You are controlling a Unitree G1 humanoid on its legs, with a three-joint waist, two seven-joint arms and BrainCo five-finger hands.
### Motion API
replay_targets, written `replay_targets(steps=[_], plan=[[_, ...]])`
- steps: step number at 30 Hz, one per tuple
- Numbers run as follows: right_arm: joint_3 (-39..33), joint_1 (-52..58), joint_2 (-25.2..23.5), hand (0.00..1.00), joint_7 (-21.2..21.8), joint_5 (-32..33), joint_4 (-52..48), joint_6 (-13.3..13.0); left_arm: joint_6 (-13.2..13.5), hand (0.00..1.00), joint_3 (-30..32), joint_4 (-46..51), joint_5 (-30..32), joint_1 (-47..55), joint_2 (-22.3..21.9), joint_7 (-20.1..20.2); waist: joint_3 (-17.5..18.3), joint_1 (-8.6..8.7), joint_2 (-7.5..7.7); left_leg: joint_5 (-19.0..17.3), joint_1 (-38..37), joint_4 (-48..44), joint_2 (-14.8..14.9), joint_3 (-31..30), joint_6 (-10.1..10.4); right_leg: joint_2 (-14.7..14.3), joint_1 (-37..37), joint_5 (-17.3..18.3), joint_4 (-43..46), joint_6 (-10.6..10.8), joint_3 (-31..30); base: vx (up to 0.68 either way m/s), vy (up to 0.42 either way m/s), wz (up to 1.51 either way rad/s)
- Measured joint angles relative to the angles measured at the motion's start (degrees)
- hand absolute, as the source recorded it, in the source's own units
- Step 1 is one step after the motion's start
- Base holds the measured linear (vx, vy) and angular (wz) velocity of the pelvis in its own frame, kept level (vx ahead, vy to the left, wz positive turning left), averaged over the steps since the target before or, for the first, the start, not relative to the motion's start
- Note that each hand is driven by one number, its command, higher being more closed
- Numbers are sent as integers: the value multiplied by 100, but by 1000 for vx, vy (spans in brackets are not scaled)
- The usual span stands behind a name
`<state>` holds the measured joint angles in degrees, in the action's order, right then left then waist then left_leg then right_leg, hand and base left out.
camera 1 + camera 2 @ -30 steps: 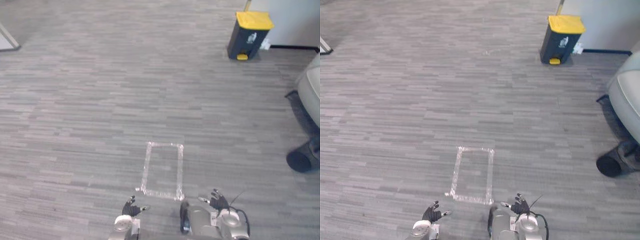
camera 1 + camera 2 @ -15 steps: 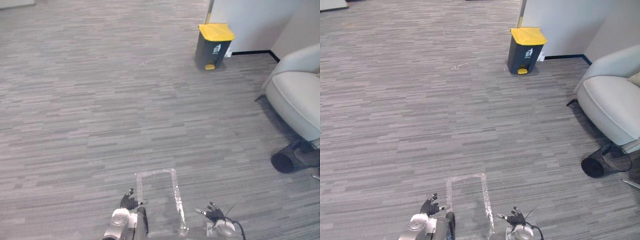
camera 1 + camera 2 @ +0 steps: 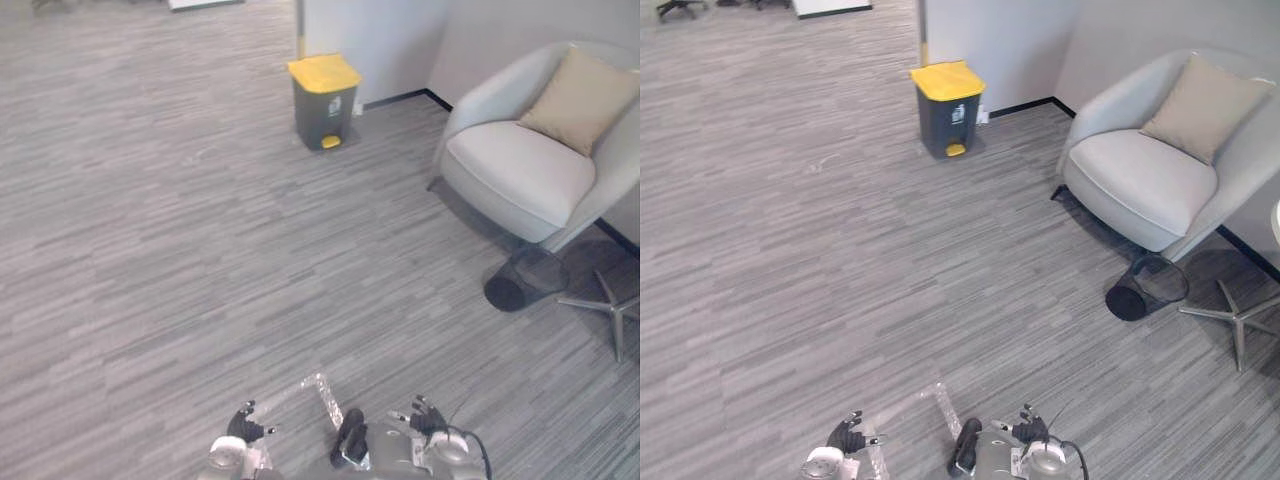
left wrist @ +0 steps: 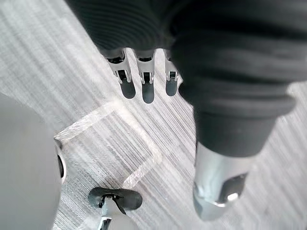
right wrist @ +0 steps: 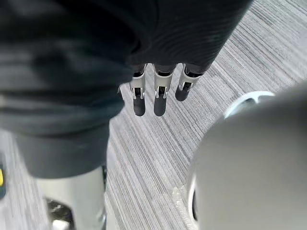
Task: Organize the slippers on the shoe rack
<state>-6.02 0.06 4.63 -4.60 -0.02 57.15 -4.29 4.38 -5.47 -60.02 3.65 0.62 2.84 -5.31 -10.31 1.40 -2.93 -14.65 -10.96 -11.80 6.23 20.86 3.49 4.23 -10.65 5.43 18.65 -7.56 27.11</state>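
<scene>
1. Left hand, 7 o'clock, well above the floor. Fingers straight, side by side, empty.
2. Right hand, 5 o'clock. Fingers straight, close together, empty.
3. Tape outline, 6 o'clock, between the hands; its near end is cut off.
4. Mesh basket, 3 o'clock, standing upright; contents hard to make out.
5. Table base, 3 o'clock, partly cut off at the edge.
6. Armchair with cushion, 2 o'clock.
7. Pedal bin, 12 o'clock, by the wall.
8. Slippers, shoe rack: place cannot be told from here. Judged light, soft and bendable, not fragile; best pinched at the heel rim or across the upper.
</scene>
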Motion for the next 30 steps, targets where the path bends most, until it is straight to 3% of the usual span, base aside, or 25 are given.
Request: replay_targets(steps=[3,5,7,9,12,14,15,19,21,25,28,29,30], plan=[[-64,40,19,0,-6,-4,9,5,-9,0,-20,14,123,-67,-113,78,-10,123,-12,-12,441,-1707,382,-70,113,-191,442,279,-351,203,-93,153,-135,-6],[-43,56,29,0,-22,-12,38,32,-6,0,-14,210,139,-40,-163,87,-37,6,-77,43,955,-3255,838,-102,357,-469,779,286,-636,186,-422,173,-31,-69],[-54,75,35,0,-53,0,71,34,-3,0,-14,267,136,-35,-173,95,-45,-43,-83,-46,1181,-3532,862,-111,290,-550,948,292,-779,161,-779,179,89,-105],[-44,71,34,0,-53,-2,75,40,-4,0,-15,312,130,-36,-171,87,-58,-54,-59,-192,1375,-3022,685,-199,262,-542,1067,229,-907,233,-1291,141,113,-122],[23,62,50,0,-54,-7,121,39,27,0,-14,391,126,14,-169,51,-57,-141,-60,-220,1390,-1350,114,-1296,281,-517,1069,144,-914,438,-2140,139,160,-148],[64,58,60,0,-56,-6,109,27,26,0,-34,376,119,17,-177,53,-36,-140,-96,42,1353,-508,-26,-2016,223,-537,1031,89,-893,536,-2532,157,220,-138],[73,62,93,0,-55,-10,109,25,26,0,-67,370,108,26,-216,54,-28,-140,-159,564,1341,-291,13,-2160,309,-614,1000,92,-894,665,-2763,142,224,-101],[179,147,-25,0,-59,-66,115,27,21,0,-69,292,79,1,-95,45,106,-114,146,534,1100,9,-266,-1652,99,-299,1092,-108,-1309,1009,-3117,143,256,-58],[178,158,-65,0,-56,-165,114,24,20,0,-103,250,77,-14,-19,46,151,-103,231,540,1084,65,-383,-1600,84,-190,1063,-149,-1343,1055,-3126,103,156,-24],[182,52,-15,0,-53,-219,126,30,7,0,-174,202,0,-96,110,34,57,-109,192,450,1074,-126,-383,-1339,-64,-136,709,-96,-720,1144,-3008,47,103,-33],[180,22,-65,0,-52,-213,111,22,-18,0,-214,195,-45,-54,166,14,15,-112,264,395,979,-113,-345,-1057,-149,153,516,256,-120,914,-1766,-8,-31,-29],[180,27,-94,0,-45,-219,160,26,-20,0,-242,199,-44,-56,203,19,31,-115,366,366,880,-90,-394,-1005,-149,258,494,400,-61,842,-1503,-17,-62,-18],[174,44,-81,0,-48,-219,203,21,-22,0,-235,198,-45,-58,200,17,71,-109,343,364,877,-90,-376,-1022,-146,191,501,358,-113,827,-1541,-13,-68,-28]])
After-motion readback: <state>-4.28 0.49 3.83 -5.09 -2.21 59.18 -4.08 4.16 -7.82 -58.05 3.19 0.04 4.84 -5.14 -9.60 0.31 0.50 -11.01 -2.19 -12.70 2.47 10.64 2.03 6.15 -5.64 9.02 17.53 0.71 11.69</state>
